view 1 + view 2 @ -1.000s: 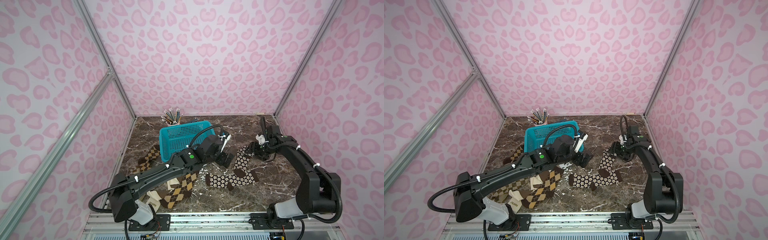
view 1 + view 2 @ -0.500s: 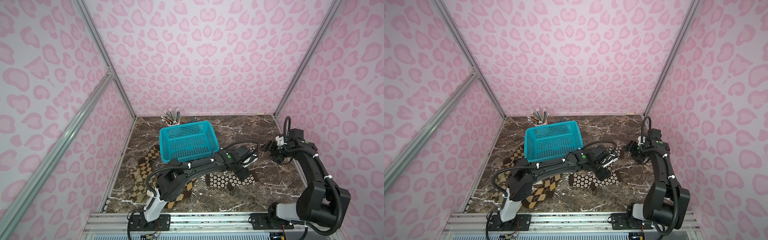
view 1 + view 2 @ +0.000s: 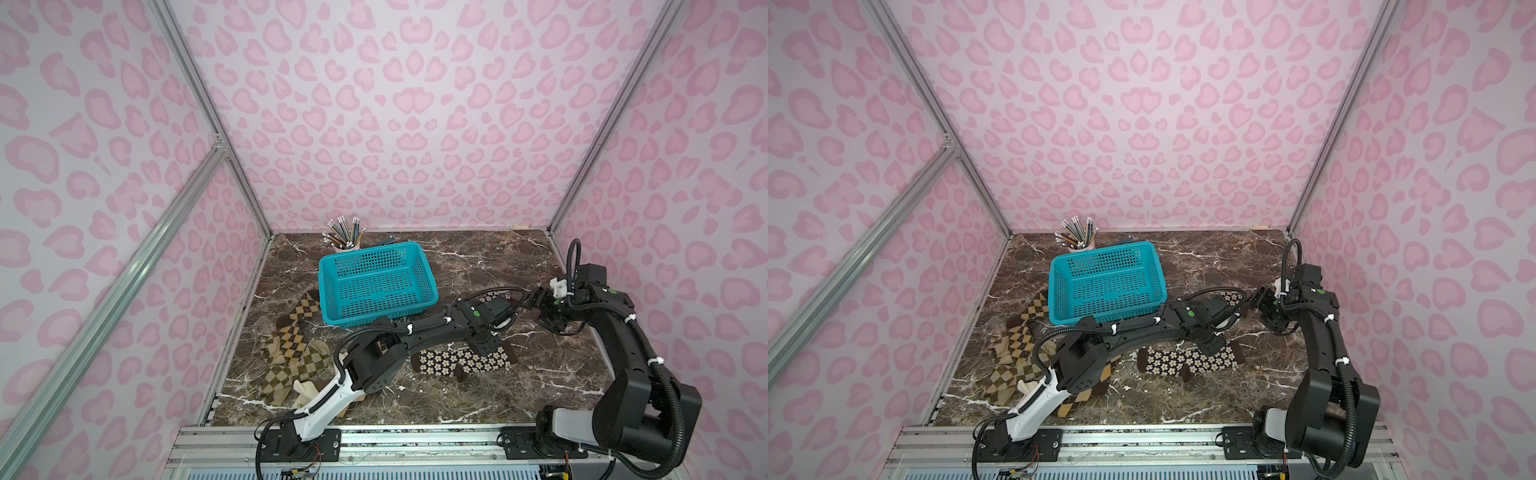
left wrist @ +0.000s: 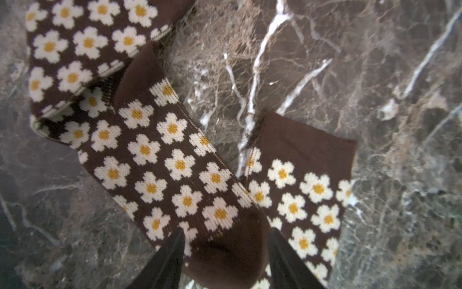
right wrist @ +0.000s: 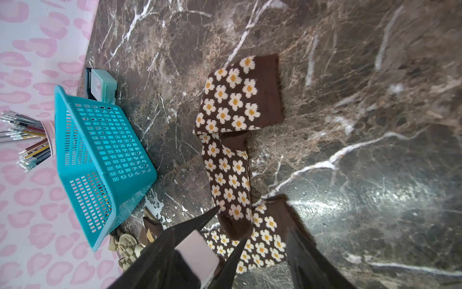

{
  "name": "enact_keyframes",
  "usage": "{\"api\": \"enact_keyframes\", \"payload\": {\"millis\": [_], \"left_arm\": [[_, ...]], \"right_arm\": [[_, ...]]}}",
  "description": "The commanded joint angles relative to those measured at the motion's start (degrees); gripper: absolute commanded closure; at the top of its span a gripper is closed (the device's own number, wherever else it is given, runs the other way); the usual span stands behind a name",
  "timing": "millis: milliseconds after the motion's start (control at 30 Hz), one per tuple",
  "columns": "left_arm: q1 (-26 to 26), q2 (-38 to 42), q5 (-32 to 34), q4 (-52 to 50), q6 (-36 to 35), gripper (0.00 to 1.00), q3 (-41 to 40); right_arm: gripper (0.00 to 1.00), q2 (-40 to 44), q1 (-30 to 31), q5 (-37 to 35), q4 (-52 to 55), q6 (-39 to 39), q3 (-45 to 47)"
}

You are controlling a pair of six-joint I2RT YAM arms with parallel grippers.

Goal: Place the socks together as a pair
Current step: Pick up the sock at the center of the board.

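Two dark brown socks with cream flowers (image 3: 457,361) lie crossed on the marble, right of centre. In the left wrist view one flowered sock (image 4: 160,155) runs over the other flowered sock (image 4: 307,195). My left gripper (image 4: 227,240) is down on the upper sock's plain brown toe. Its jaws stand half closed on either side, and the fabric puckers between them. In a top view the left arm reaches across from the left to put the left gripper (image 3: 1210,345) there. My right gripper (image 3: 540,311) hangs just right of the socks, open and empty.
A teal mesh basket (image 3: 386,313) stands behind the socks, with a cup of pencils (image 3: 347,241) at the back wall. A heap of argyle and check socks (image 3: 291,353) and a cream sock (image 3: 307,390) lie front left, by the left arm's base. Pink walls close in both sides.
My left arm swung from beside the basket across to the right, came down on the flowered sock's toe, and its jaws narrowed. My right gripper drew back to the right, off the sock.
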State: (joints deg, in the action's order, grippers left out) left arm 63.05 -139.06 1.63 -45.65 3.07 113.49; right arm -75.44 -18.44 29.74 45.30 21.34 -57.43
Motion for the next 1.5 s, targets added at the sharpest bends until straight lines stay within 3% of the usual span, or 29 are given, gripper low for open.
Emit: {"api": "enact_keyframes", "payload": {"millis": [0,133,300,367,700,833,1000,1100,1467], "left_arm": [[-0.04,-0.87,1.86,0.71,-0.75,0.5,0.79],[-0.19,-1.52,-0.57,0.39,-1.25,0.57,0.71],[-0.29,-0.55,-0.38,-0.34,-1.06,0.87,1.16],[-0.55,0.75,-0.53,-0.35,-0.72,0.92,1.89],[-2.82,7.76,-9.48,-1.48,1.58,0.93,1.88],[-5.3,11.52,-19.36,-0.89,4.44,0.93,0.94],[-8.83,19.32,-35.0,6.82,14.66,0.93,-3.13],[-9.34,22.41,-40.78,11.9,21.65,0.94,-5.51],[-9.69,27.27,-49.63,28.95,41.16,0.94,-12.48]], "right_arm": [[0.26,0.34,0.07,0.41,0.32,-0.86,0.45],[0.26,0.46,-0.02,0.32,-0.07,-0.97,0.98],[0.26,0.5,-0.02,0.67,-1.12,-0.28,1.74],[0.26,0.57,-0.02,0.85,-1.52,-0.25,2.03],[0.26,0.86,0.02,2.19,-2.76,-0.97,4.67],[0.26,1.43,-0.02,2.13,-2.94,-1.57,5.23],[0.26,2.1,-0.06,2.39,-3.35,-1.67,5.06],[0.26,2.77,-0.09,2.79,-4.19,-1.45,5.14],[0.26,3.63,-0.09,3.8,-3.93,-2.37,5.31]]}}
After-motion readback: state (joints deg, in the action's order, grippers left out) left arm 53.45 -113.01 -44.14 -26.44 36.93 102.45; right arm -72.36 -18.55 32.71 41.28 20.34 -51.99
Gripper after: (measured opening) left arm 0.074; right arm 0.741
